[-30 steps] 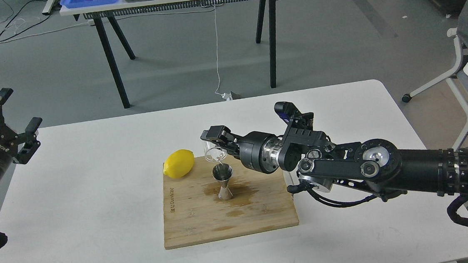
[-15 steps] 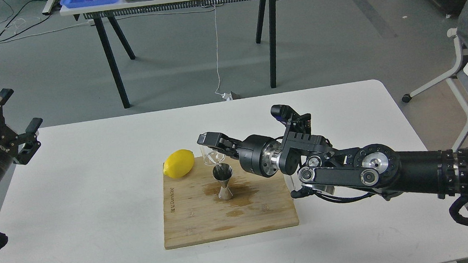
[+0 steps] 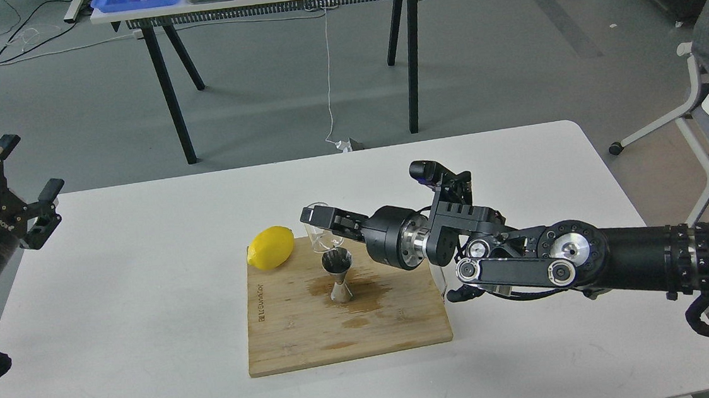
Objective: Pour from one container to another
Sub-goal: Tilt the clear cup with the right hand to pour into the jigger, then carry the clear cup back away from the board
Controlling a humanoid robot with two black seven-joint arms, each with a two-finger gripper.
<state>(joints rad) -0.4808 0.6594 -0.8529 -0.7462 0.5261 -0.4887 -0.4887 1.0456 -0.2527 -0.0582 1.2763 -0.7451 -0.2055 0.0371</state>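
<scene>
White table (image 3: 144,253) w/ a wooden board (image 3: 314,335) in the middle, workshop floor behind. Right gripper (image 3: 321,222) is clenched on the glass cup (image 3: 319,233), holding it just above and a bit behind the jigger (image 3: 338,275); the cup looks tipped well over, mouth down towards the jigger, though clear glass makes the exact angle hard to read. The jigger stands upright near the board's centre, w/ a brown wet patch (image 3: 355,290) spread around its foot, so liquid appears to have missed or run over. Lemon (image 3: 271,248) sits at the board's far-left corner, left of the jigger, not touching it. Left gripper (image 3: 6,188) is released, fingers spread, well off to the left of the board, doing nothing.

To do this step well, I judge: keep the cup's lip directly over the jigger's mouth, tilt slowly, watch the fill level since the mouth is small. Grip should stay firm; wet glass can slip. Avoid nudging the jigger, its narrow base would tip easily.
</scene>
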